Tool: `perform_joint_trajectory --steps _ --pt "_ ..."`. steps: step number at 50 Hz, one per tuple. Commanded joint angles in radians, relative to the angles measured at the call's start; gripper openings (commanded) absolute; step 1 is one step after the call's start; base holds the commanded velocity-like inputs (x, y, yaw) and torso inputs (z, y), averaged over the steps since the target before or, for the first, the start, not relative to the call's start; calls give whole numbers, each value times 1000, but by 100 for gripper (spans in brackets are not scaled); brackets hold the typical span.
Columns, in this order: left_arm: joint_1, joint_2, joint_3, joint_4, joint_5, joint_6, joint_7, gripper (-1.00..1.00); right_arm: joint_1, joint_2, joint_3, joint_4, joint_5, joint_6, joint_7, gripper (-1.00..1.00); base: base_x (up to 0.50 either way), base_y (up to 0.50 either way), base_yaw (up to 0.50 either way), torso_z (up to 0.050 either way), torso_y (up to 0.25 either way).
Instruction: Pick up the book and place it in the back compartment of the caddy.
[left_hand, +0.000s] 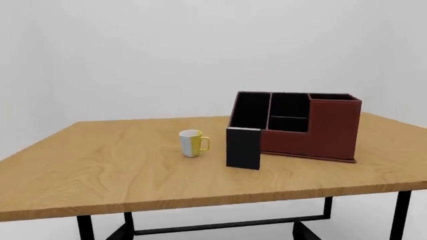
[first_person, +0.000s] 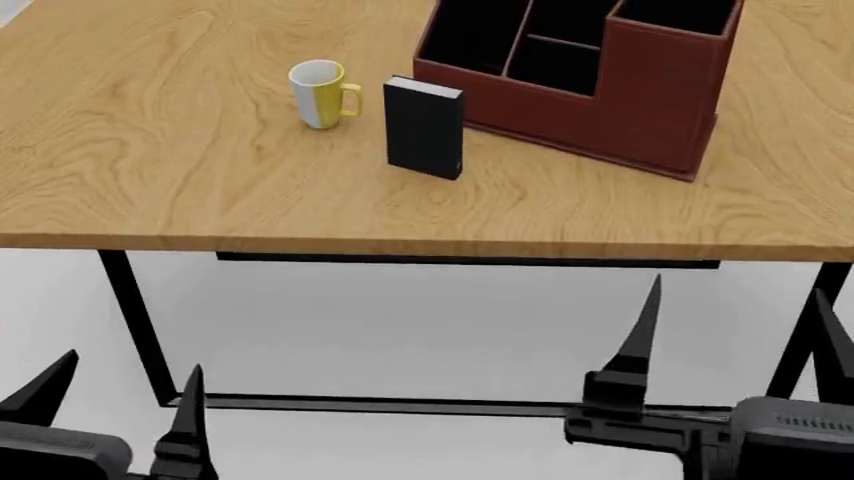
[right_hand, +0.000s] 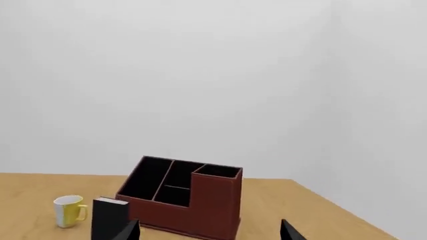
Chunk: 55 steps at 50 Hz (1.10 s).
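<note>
The black book (first_person: 424, 128) stands upright on the wooden table (first_person: 160, 180), between the yellow-and-white mug (first_person: 320, 93) and the red-brown caddy (first_person: 627, 110). It almost touches the caddy's near left corner. The caddy's middle column is split by a low divider, and the back compartment (first_person: 567, 18) is its far half, black-lined and empty. My left gripper (first_person: 124, 390) and right gripper (first_person: 742, 335) are open and empty, low in front of the table's near edge. The right wrist view shows book (right_hand: 110, 217), caddy (right_hand: 217, 210) and my right fingertips (right_hand: 130, 231) spread wide. The left wrist view shows book (left_hand: 243, 148) and caddy (left_hand: 333, 130), with my left fingertips spread wide at the bottom edge.
The mug also shows in the left wrist view (left_hand: 192, 143) and the right wrist view (right_hand: 69, 211). Black table legs and a low crossbar (first_person: 400, 404) stand between my arms and the space under the table. White walls lie behind.
</note>
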Motion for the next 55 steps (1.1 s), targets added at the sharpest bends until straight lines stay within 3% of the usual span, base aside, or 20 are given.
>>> perform_joint_trajectory --steps 1,9,38,55 --pt "-74 -28 -15 80 -56 -139 -2 100 103 75 84 -166 50 164 25 100 0 0 0 0 0" --pt "-116 -72 16 109 -13 -136 9 100 189 120 131 -257 91 276 39 100 0 0 0 0 0" --pt "-260 -120 -72 223 -213 -408 13 100 632 288 281 -475 329 737 95 100 0 0 0 0 0" --pt "-337 -137 -102 250 -260 -494 -9 100 771 322 288 -494 421 837 138 100 0 0 0 0 0"
